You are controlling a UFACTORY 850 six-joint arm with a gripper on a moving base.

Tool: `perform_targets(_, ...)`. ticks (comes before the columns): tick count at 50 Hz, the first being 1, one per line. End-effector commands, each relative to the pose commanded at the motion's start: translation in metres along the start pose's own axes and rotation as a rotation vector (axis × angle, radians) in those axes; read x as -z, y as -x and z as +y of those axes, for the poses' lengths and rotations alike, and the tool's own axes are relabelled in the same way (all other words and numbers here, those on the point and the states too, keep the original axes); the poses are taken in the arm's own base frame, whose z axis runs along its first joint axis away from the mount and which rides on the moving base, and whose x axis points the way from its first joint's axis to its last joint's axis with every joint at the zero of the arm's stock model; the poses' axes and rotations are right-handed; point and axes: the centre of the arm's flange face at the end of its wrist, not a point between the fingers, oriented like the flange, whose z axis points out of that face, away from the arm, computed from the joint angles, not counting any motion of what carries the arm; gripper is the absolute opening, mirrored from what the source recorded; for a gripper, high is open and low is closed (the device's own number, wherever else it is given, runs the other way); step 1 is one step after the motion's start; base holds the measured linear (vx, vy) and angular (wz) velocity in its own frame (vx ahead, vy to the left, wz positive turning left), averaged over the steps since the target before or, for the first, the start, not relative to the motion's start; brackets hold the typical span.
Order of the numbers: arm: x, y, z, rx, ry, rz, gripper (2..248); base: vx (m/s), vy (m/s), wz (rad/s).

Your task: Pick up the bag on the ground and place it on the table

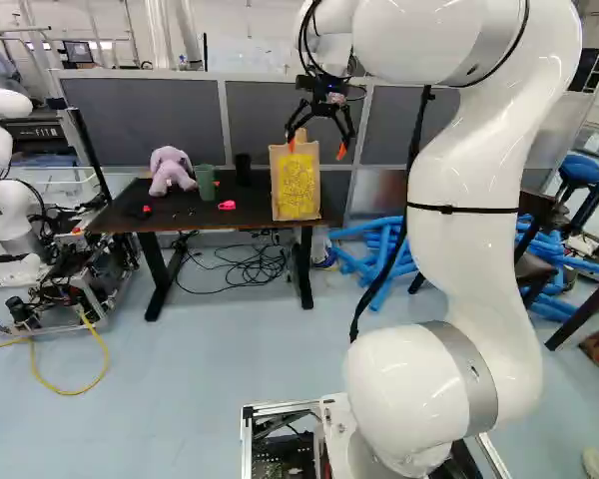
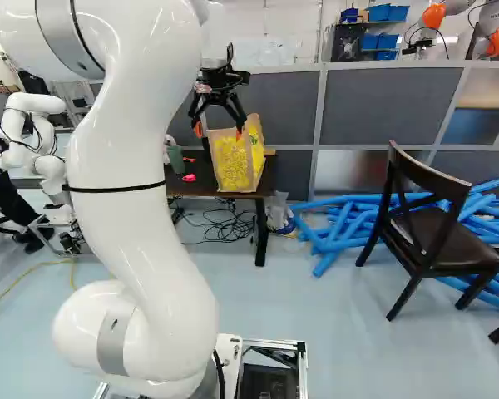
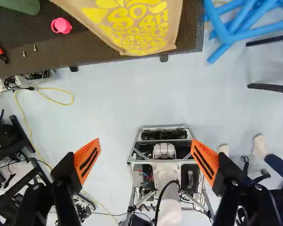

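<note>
Bag (image 1: pixel 297 185) on table (image 1: pixel 195 222), hand (image 1: pixel 316 149) agape

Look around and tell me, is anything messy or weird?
Yes, two messy spots! Black cables lie tangled on the floor under the table, and blue tubes are heaped every which way nearby. The bag looks fine.

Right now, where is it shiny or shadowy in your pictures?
Left base view: white shine on my arm, softer shade on the floor beneath the table. Right base view: bright shine on my arm again. Wrist view: no glare hides the paper bag's yellow pattern.
</note>
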Motion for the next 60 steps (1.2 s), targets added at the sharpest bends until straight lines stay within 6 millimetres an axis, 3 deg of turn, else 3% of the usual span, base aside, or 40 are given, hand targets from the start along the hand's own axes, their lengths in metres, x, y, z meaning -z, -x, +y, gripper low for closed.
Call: perform_targets(60, -0.0054, 0.0016, 0.0012, 0.001, -0.001, 0.022, 247, -0.01, 0.0, 0.001)
